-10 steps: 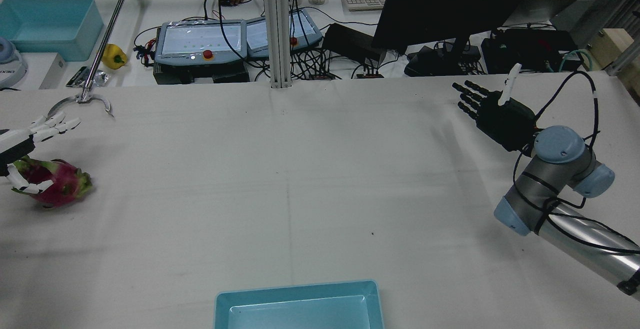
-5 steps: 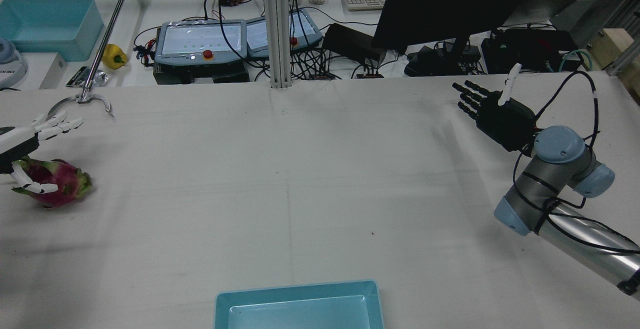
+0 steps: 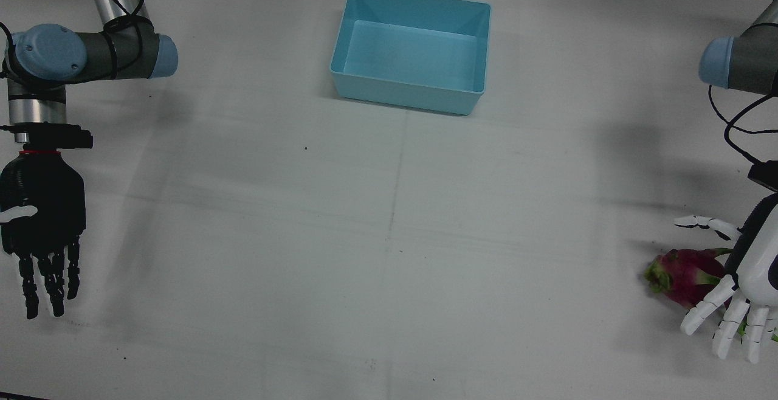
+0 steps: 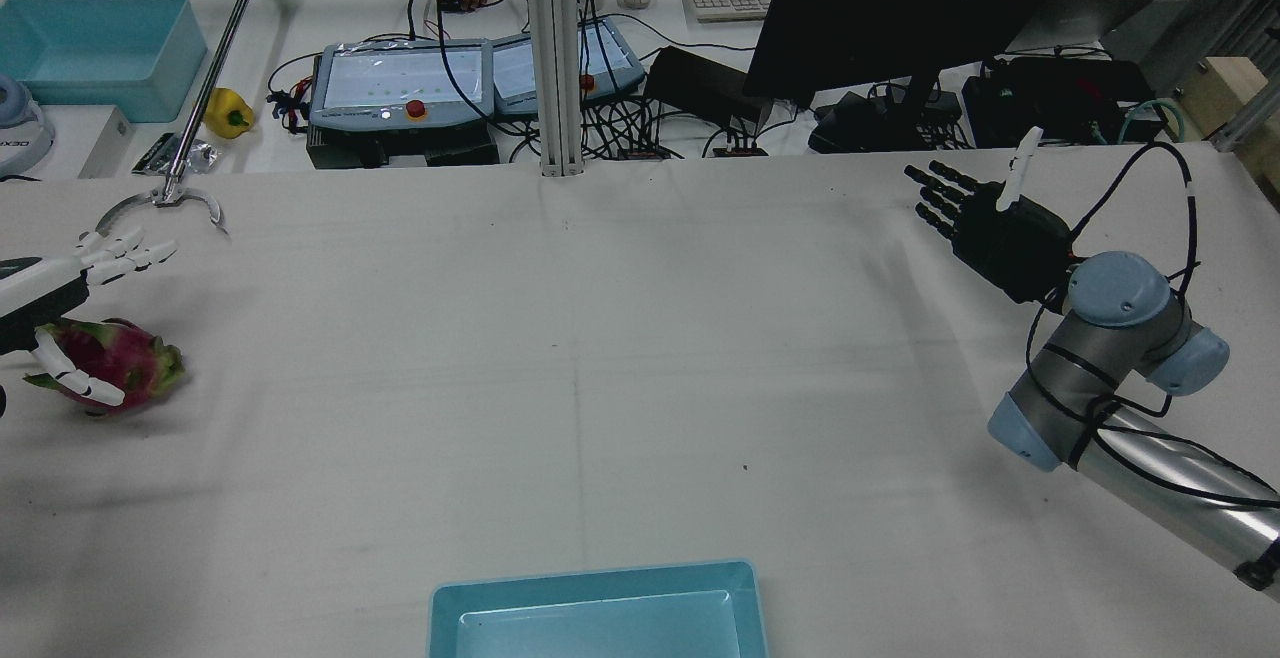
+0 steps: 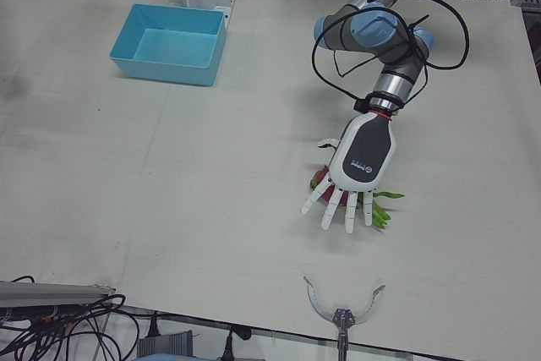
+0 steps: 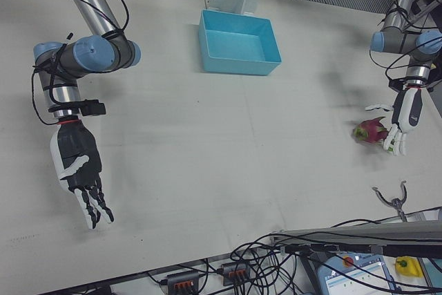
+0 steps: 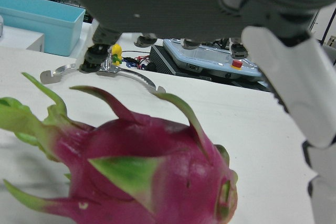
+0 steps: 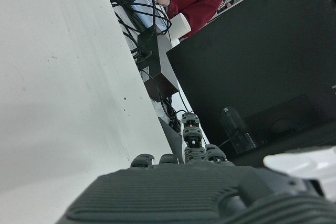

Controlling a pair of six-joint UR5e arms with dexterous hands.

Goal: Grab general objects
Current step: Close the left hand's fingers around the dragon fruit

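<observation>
A pink dragon fruit (image 4: 125,358) with green scales lies on the white table at its far left; it also shows in the front view (image 3: 684,272), the right-front view (image 6: 371,130) and close up in the left hand view (image 7: 142,177). My white left hand (image 4: 50,283) hovers just over it, open, fingers stretched past the fruit, thumb (image 4: 75,383) lying along its near side. It also shows in the front view (image 3: 750,278) and the left-front view (image 5: 361,154). My black right hand (image 4: 985,223) is open and empty above the far right of the table (image 3: 39,224).
A light blue bin (image 4: 590,576) stands at the table's near middle edge (image 3: 401,93). A metal reacher claw (image 4: 165,200) rests at the far edge just beyond the left hand. Tablets, cables and a monitor lie beyond the table.
My left hand's fingers have straightened and spread outward over the fruit, and the thumb has slid lower along it. The fruit and the right arm have not moved.
</observation>
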